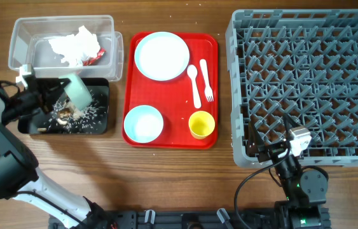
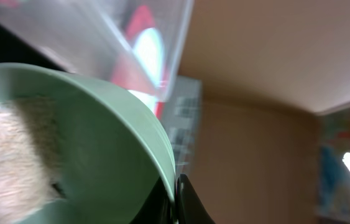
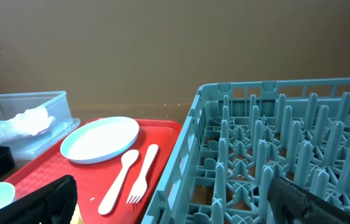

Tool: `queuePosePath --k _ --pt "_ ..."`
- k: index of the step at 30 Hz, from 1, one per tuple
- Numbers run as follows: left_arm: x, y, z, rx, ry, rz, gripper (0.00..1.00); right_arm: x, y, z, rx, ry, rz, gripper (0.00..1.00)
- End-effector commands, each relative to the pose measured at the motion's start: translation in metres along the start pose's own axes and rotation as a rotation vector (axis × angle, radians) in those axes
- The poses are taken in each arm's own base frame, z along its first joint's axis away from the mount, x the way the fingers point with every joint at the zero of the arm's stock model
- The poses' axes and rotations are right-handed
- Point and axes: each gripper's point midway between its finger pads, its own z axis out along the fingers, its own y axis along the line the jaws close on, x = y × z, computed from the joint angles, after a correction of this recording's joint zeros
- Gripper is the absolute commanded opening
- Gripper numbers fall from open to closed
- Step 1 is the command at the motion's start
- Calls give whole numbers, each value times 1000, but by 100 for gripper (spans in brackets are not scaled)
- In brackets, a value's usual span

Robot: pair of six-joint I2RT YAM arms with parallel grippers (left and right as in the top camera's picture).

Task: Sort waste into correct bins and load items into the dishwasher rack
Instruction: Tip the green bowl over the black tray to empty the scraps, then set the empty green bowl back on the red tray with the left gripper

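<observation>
My left gripper (image 1: 53,89) is shut on the rim of the pale green-white bowl (image 1: 77,90) and holds it tipped on its side over the black shallow tub (image 1: 100,125). Rice-like scraps with brown bits (image 1: 72,116) lie in that tub, and some still cling inside the bowl (image 2: 13,149). The clear tub (image 1: 20,38) holds the crumpled napkin (image 1: 74,46) and the red wrapper (image 1: 97,57). On the red tray (image 1: 128,83) sit the blue plate (image 1: 161,56), blue bowl (image 1: 144,123), yellow cup (image 1: 201,124), spoon (image 1: 194,84) and fork (image 1: 206,79). My right gripper (image 1: 271,150) is open at the grey rack's (image 1: 306,83) front left corner.
The red tray lies between the two tubs and the rack. In the right wrist view the rack's wall (image 3: 187,143) is close ahead, with the plate (image 3: 99,139), spoon (image 3: 119,180) and fork (image 3: 142,174) to its left. Bare wooden table runs along the front.
</observation>
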Motion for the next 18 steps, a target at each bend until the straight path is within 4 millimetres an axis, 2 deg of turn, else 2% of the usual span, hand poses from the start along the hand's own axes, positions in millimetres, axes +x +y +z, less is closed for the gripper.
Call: queuePosePath --k 1,4,7,12,13,14,18 --pt "-8 -30 -22 231 -49 -46 4 -1 0 0 1 -6 2 100" --pt "-9 -32 -27 254 -50 -137 4 -1 0 0 1 -6 3 100" --pt "-11 -30 -34 257 -68 -148 4 -1 0 0 1 -6 3 100" --pt "-9 -31 -34 259 -62 -202 4 -1 0 0 1 -6 3 100" --pt "-10 -30 -33 249 -65 -165 4 -1 0 0 1 -6 3 100" --pt "-12 -22 -32 202 -65 -187 4 -1 0 0 1 -6 3 100" --pt "-1 -30 -31 198 -58 -183 4 -1 0 0 1 -6 3 100"
